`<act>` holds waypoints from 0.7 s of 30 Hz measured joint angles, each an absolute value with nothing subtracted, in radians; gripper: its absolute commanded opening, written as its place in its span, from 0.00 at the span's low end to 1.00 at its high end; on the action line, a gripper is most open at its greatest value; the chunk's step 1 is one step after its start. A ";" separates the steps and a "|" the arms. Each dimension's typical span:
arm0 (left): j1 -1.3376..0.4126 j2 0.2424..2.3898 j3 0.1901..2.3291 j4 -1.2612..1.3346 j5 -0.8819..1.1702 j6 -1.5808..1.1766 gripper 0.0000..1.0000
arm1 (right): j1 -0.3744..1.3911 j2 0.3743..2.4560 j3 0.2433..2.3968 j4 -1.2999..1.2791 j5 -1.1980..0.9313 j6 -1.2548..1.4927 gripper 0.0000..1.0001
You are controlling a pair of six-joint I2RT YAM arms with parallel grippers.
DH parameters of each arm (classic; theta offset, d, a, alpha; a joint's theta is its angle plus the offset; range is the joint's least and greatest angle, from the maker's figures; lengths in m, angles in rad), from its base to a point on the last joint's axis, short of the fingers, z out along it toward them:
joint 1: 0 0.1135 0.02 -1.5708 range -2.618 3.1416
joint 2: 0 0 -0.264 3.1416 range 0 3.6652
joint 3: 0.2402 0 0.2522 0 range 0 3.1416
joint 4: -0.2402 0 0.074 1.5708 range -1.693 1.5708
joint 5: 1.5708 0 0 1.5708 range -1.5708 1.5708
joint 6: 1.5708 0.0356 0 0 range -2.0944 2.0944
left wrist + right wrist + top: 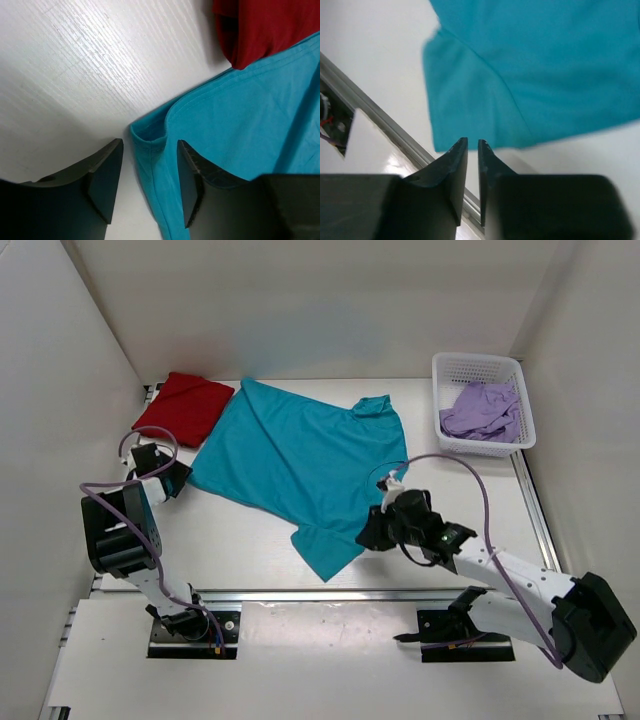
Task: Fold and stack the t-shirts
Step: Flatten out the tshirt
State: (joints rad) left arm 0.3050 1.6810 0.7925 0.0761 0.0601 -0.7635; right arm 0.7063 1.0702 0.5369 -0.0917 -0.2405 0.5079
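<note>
The left gripper (pixel 147 165) stands half open, with the hem corner of the teal t-shirt (pixel 300 465) between its jaws. The shirt lies spread mid-surface, and a bite on so little cloth may slip. The right gripper (pixel 472 145), almost closed and empty, hovers just beside the near sleeve. I count three t-shirts: the teal one, a red t-shirt (pixel 185 407) folded at the far left corner, and a lilac t-shirt (pixel 482 410) in the one basket (pixel 475 360), far right.

I count three t-shirts: one red t-shirt (pixel 183 407), one teal t-shirt (pixel 295 460), one lilac t-shirt (pixel 482 410). Also one white basket (pixel 475 368) and two arms, left arm (pixel 125 530) and right arm (pixel 500 570).
</note>
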 measured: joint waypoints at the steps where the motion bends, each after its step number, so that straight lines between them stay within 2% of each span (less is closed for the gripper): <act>1: 0.305 1.681 0.793 0.080 0.060 -0.765 0.53 | 0.698 1.042 0.486 -0.088 -0.241 0.524 0.18; 2: 0.305 1.682 0.793 0.084 0.062 -0.766 0.52 | 0.689 1.016 0.440 -0.089 -0.240 0.535 0.20; 4: 0.305 1.687 0.793 0.096 0.067 -0.770 0.42 | 0.675 0.993 0.384 -0.094 -0.227 0.551 0.27; 5: 0.302 1.694 0.795 0.102 0.068 -0.773 0.39 | 0.670 0.990 0.367 -0.103 -0.213 0.558 0.34; 7: 0.297 1.713 0.800 0.112 0.070 -0.779 0.25 | 0.652 0.989 0.354 -0.126 -0.176 0.572 0.41; 9: 0.290 1.726 0.800 0.115 0.072 -0.782 0.15 | 0.622 0.989 0.353 -0.134 -0.149 0.579 0.48; 14: 0.279 1.730 0.800 0.121 0.075 -0.785 0.00 | 0.494 1.060 0.360 -0.111 -0.125 0.580 0.50; 18: 0.275 1.726 0.799 0.122 0.074 -0.782 0.00 | 0.483 1.186 0.419 -0.061 -0.127 0.584 0.48; 21: 0.271 1.715 0.799 0.128 0.072 -0.782 0.00 | 0.477 1.264 0.453 -0.014 -0.125 0.587 0.29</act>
State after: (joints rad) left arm 0.2714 1.7149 0.7986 0.1280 0.0715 -0.7822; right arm 0.4770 1.2636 0.4530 -0.0139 -0.1249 0.5873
